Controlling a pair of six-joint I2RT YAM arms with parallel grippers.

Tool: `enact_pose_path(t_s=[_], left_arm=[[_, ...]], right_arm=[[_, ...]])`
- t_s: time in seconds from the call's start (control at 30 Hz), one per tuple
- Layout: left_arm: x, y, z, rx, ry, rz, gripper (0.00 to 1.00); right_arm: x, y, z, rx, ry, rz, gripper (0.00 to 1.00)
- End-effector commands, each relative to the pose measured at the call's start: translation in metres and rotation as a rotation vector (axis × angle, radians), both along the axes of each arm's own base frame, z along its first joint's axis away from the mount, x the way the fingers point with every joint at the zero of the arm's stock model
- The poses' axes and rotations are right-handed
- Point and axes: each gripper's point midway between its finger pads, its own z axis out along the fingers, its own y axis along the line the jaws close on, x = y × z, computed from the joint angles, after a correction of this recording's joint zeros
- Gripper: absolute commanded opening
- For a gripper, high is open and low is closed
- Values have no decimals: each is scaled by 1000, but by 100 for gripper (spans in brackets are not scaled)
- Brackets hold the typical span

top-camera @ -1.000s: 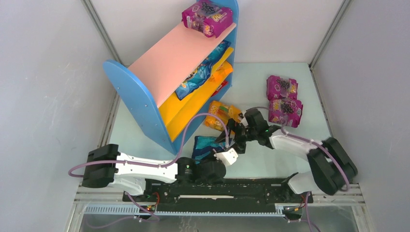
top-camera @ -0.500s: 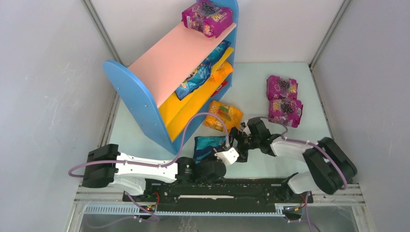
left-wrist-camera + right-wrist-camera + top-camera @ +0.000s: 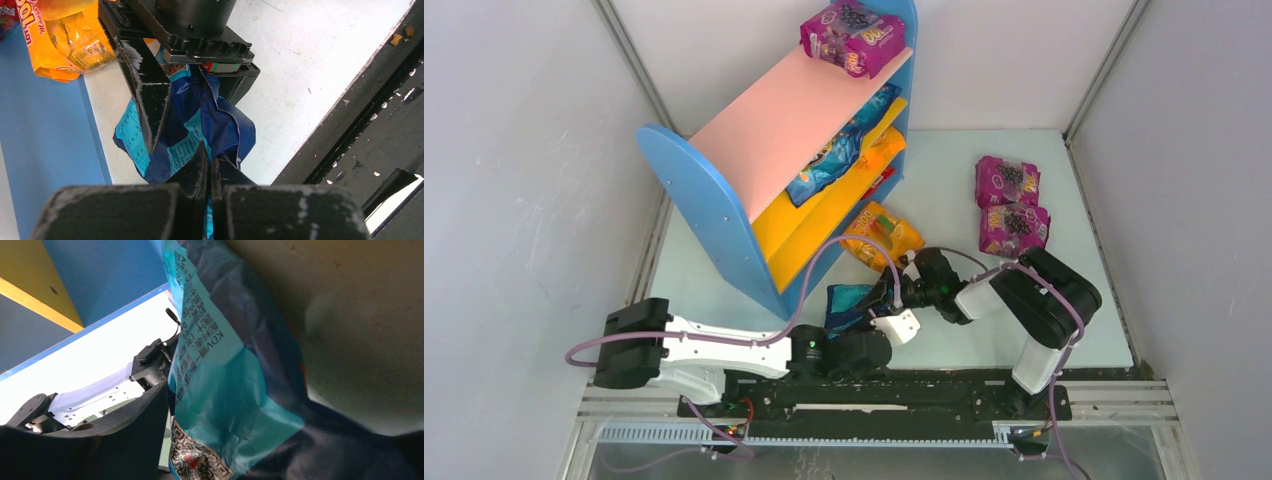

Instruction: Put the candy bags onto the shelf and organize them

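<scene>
top external: high behind the arm bases, facing down over the whole bench [image 3: 944, 170] and shelf [image 3: 774, 130] | left wrist: low, very near, looking along the left end effector [image 3: 209, 167] at the blue candy bag [image 3: 200, 110] | right wrist: almost against that bag | shared: bag, blue shelf side in all three

The left arm [image 3: 724, 355] and right arm [image 3: 979, 298] have white shells between bulky black joint housings, each trailing a lilac cable [image 3: 824, 255], on a black rail [image 3: 944, 392]. The left hand [image 3: 209, 172] and right hand [image 3: 192, 120] carry tapered black fingers [image 3: 147, 95] with white-scuffed edges.
</scene>
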Motion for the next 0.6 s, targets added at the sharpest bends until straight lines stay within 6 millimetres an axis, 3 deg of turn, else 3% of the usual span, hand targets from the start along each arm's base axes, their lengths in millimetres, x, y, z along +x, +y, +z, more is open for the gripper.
enact_pose_path(t_s=[0.0, 0.2, 0.27, 0.33, 0.43, 0.57], left_arm=[[-2, -25, 29, -132, -6, -14, 2], [0, -15, 45, -140, -15, 3, 34], [-2, -12, 57, -134, -14, -11, 44], [-4, -10, 75, -136, -11, -28, 52], [-10, -4, 102, -158, 3, -69, 81], [-17, 2, 149, -230, 5, -126, 90]], right_arm=[[8, 10, 23, 70, -60, -5, 66], [11, 7, 29, 55, -116, -22, 43], [12, 6, 32, 58, -130, -26, 39], [12, 5, 37, 69, -155, -27, 35], [11, 2, 46, 85, -199, -20, 30], [9, -6, 61, 101, -281, -5, 27]])
